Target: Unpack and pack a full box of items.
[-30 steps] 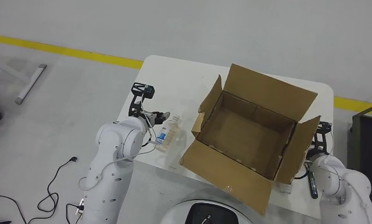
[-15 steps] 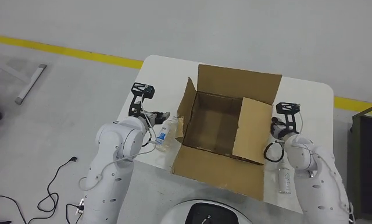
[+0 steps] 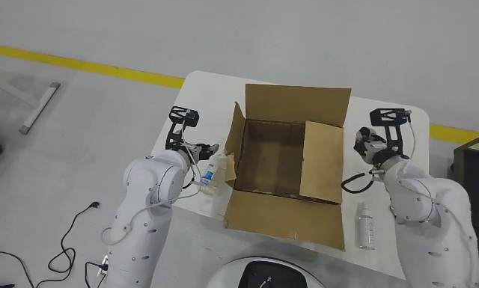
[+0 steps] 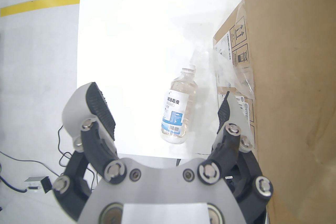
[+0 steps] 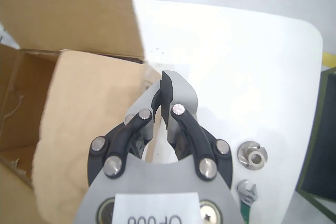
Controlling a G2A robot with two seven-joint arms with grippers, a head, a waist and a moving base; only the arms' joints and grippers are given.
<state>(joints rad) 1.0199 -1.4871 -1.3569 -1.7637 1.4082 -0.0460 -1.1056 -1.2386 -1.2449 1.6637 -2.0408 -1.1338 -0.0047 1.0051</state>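
Right gripper (image 5: pixel 160 93), closed and empty, stands right of the box (image 3: pixel 298 105), now turned square at frame centre for packing; left gripper (image 4: pixel 162 99) spreads wide over the bottle (image 4: pixel 176 112).

Box mouth open from above; tight on its left side, roomier on its right.

Box (image 3: pixel 271 159) takes the middle of the table (image 3: pixel 209 101). Far flap (image 3: pixel 298 102) stands up and blocks entry from the back. Right flap (image 3: pixel 323 161) leans in over the right part of the mouth. The rest of the mouth is free from above. Left bottle (image 4: pixel 177 110) lies just beside the box wall with a narrow gap there. Bare table runs on its outer side to the edge. Left gripper (image 4: pixel 161 99) hangs over it, fingers spread. Right gripper (image 5: pixel 163 84), closed, sits just beside the right flap, with bare table beyond it. Right bottle (image 3: pixel 364 226) lies near the front, apart from the box. Fitting (image 5: pixel 252 156) and wrench (image 5: pixel 246 196) lie near the right edge.
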